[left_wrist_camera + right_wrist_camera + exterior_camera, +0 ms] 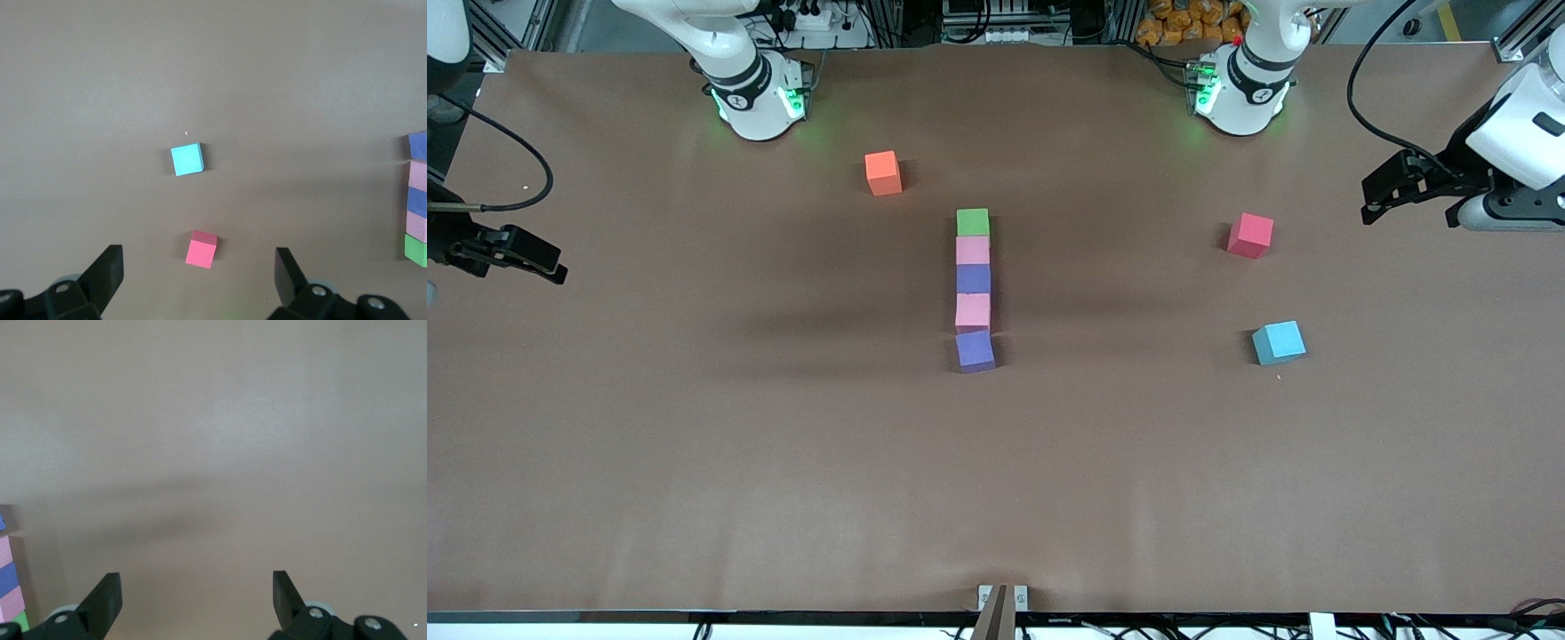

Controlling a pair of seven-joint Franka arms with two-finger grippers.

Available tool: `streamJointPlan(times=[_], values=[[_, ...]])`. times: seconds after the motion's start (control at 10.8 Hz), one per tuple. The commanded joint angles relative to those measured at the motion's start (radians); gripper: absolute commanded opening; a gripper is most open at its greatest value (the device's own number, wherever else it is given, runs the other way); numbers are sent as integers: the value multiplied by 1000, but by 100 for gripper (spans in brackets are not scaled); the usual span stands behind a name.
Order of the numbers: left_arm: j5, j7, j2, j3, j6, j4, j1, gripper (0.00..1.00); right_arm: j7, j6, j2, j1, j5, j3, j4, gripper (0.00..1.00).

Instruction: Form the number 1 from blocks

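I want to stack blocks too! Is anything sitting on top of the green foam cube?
No. The green foam cube has a bare top; it ends a flat row, touching a light pink foam cube. Its underside rests on the brown table, so nothing there can be seen.

Five foam blocks (973, 289) lie touching in one straight line mid-table: green farthest from the front camera, then pink, purple, pink, purple. The nearest purple block (975, 350) sits slightly askew. The line lies between the two grippers, well apart from both.

Orange cube (883, 172), red cube (1250, 236) and light blue cube (1279, 343) sit scattered apart.
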Motion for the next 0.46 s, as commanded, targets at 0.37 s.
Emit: streamJointPlan(times=[0.37], values=[[-36,33,-9,-7,-38,19,4,100,4,-4,-11,-11,-11,10,-10,100]])
